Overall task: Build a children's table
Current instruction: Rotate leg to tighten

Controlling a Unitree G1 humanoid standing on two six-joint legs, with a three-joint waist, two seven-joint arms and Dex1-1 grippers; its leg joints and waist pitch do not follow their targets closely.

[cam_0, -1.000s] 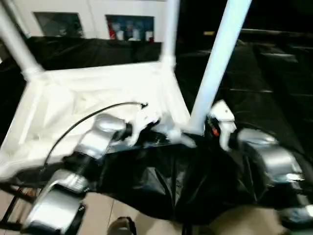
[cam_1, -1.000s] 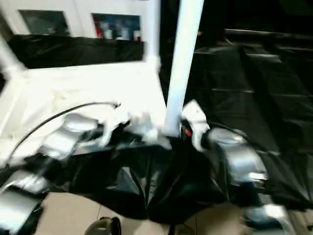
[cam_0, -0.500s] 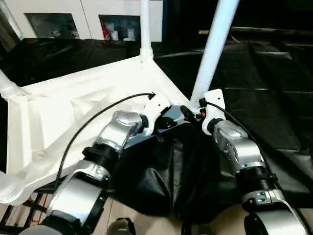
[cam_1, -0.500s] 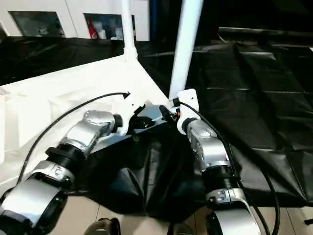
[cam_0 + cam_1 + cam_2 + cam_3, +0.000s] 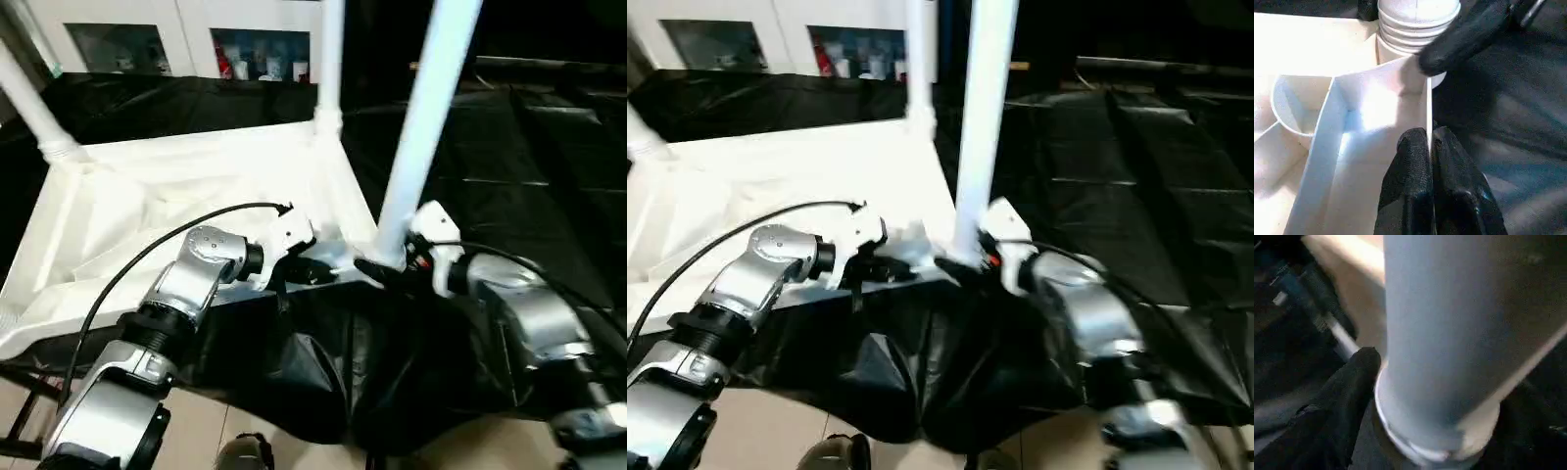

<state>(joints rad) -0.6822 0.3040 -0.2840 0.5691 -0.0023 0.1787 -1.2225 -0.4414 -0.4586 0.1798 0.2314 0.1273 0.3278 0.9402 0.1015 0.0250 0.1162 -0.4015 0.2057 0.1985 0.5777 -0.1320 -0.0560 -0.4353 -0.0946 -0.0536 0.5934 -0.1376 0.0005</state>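
The tabletop [image 5: 196,211] lies underside up on the black-draped surface [image 5: 549,166], with legs standing in its corner sockets. The left fingers [image 5: 1418,181] are clenched on the thin rim wall of the tabletop, one finger on each side of it, just short of the near corner. The right fingers [image 5: 1347,391] stand spread around the base of the near leg [image 5: 426,127], right where its ribbed foot [image 5: 1418,24] enters the socket; one finger touches the collar, and whether the other presses the leg I cannot tell, so this reads as a loose cradle and not a firm grasp.

The step in hand looks like seating this leg. To do it well, keep the left pinch steady so the tabletop cannot slide on the slick drape. Bring the right fingers together higher than the collar, on the plain tube, so they do not jam against the socket's lip. Then push straight along the leg's axis; it appears to lean a little, and a sideways shove would likely bind the ribs or tip the tabletop
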